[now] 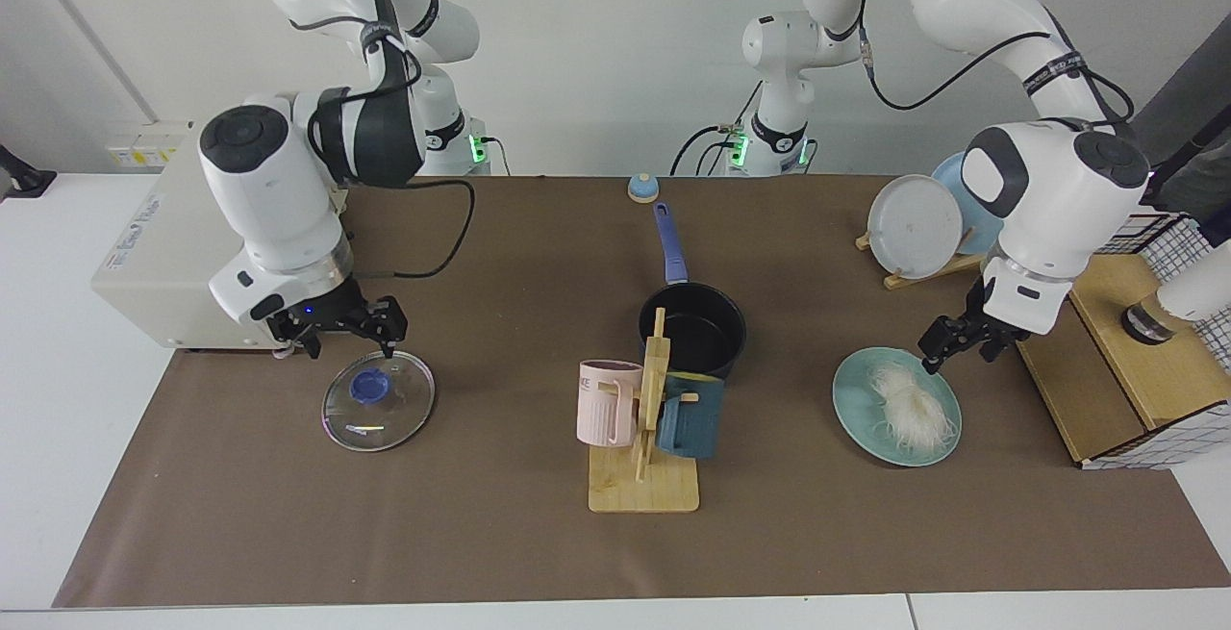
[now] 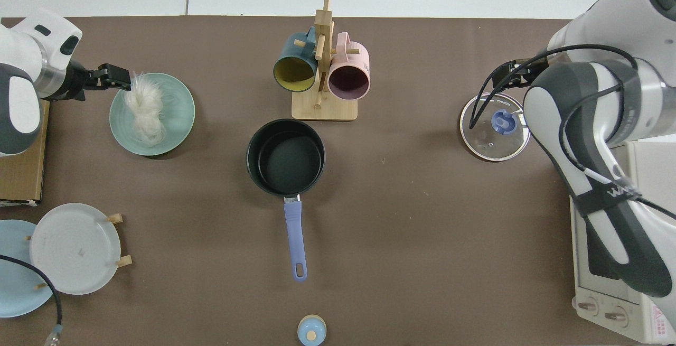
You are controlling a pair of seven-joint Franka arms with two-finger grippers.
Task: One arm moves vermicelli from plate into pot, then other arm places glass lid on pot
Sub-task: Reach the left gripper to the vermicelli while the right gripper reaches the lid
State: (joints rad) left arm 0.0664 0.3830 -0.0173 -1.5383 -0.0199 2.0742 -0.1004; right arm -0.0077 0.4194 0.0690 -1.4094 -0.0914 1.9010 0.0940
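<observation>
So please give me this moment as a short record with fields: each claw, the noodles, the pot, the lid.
left claw: open, well above the teal plate's edge, beside the vermicelli
right claw: open, above the far rim of the glass lid
vermicelli: on the plate, not gripped
pot: empty, mid-table, handle toward the arms' bases
glass lid: flat on the mat, knob up

Very little text can be read here. The pink mug on the wooden rack shows the letters "ME" near its rim in the facing view. The glass lid carries a small printed word beside its knob, and the toaster oven has a label on its top, but both are too small to read.
</observation>
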